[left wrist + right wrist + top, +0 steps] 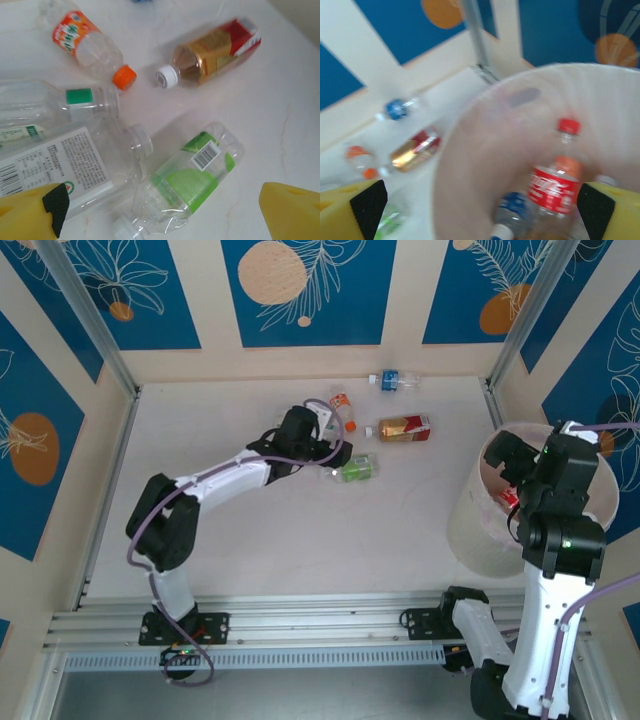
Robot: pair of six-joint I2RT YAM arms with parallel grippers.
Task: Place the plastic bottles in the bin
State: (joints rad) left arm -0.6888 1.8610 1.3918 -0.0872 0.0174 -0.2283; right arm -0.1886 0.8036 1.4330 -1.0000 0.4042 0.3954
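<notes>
Showing bin (pixel 485 150) interior, right wrist: red-label bottle (pixel 552 187), blue-label bottle (pixel 512 207) inside.

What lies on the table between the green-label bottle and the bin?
Nothing. In the top view the table is bare between the green-label bottle and the bin.

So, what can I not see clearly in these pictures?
- Top view: inside of the bin, mostly covered by the right arm.
- Top view: bottles beside the green-label bottle, hidden under the left arm.
- Right wrist view: blurred; number of bottles around the red-label bottle unclear, bottom edge cuts them.
- Left wrist view: white-label bottle cut off by the left edge.
</notes>
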